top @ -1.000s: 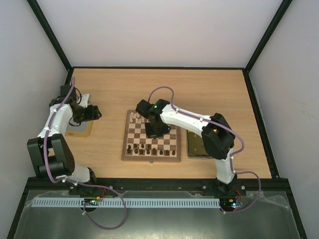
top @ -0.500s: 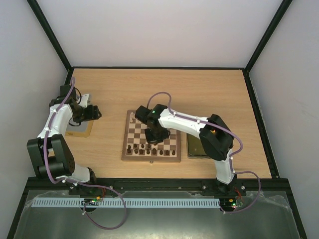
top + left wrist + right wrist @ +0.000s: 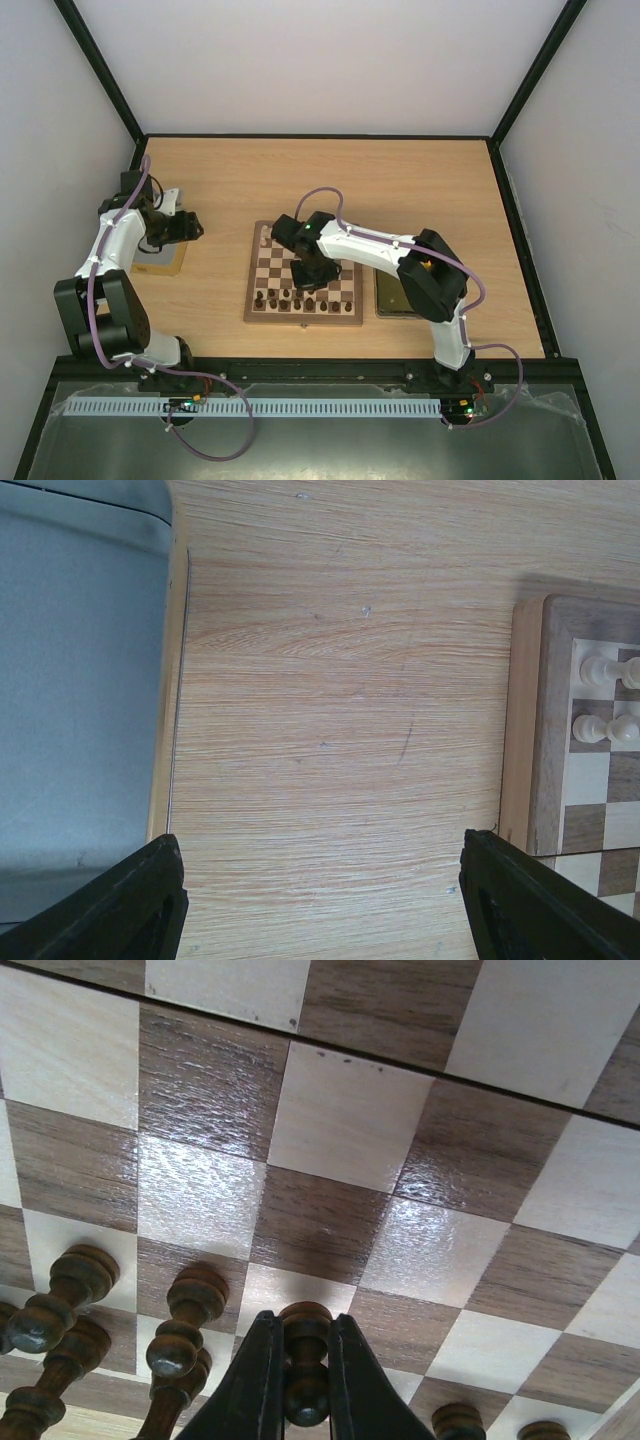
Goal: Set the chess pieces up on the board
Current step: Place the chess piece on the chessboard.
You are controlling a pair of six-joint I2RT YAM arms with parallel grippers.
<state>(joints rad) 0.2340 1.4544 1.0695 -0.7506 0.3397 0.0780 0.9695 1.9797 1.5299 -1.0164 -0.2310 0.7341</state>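
the chessboard [image 3: 346, 291], a square slab of glossy wood chequered in dark brown and cream with a brown border, is seen at the middle of the pale, fine-grained wooden counter [image 3: 420, 180]. small turned dark pieces [image 3: 290, 298] are ranged along the lower rows of the board in the overhead view, and a few cream pieces [image 3: 268, 236] are gathered at its upper left corner. the right pincer [image 3: 308, 272] is lowered over the middle of the board, and the squares beneath it are hidden by the white arm. in the right wrist view the black fingers of that pincer [image 3: 303, 1332] are closed narrowly on a dark chessman [image 3: 306, 1400], whose rounded head stands between the tips; light is reflected from the polished squares [image 3: 340, 1120], and more dark turned pieces [image 3: 185, 1322] are seen at the lower left of the frame. the left pincer [image 3: 190, 228] is held at the left of the counter, well apart from the board, above a shallow tray [image 3: 165, 265] with a pale wooden rim. in the left wrist view its fingers [image 3: 130, 905] are spread wide at the lower corners with nothing between them; the grey lining of the tray [image 3: 80, 680] fills the left side, and two cream pieces [image 3: 598, 668] are seen on the board's edge [image 3: 545, 720] at the right. a shiny gold tray [image 3: 390, 297] lies just beside the board's right side, partly covered by the right arm.
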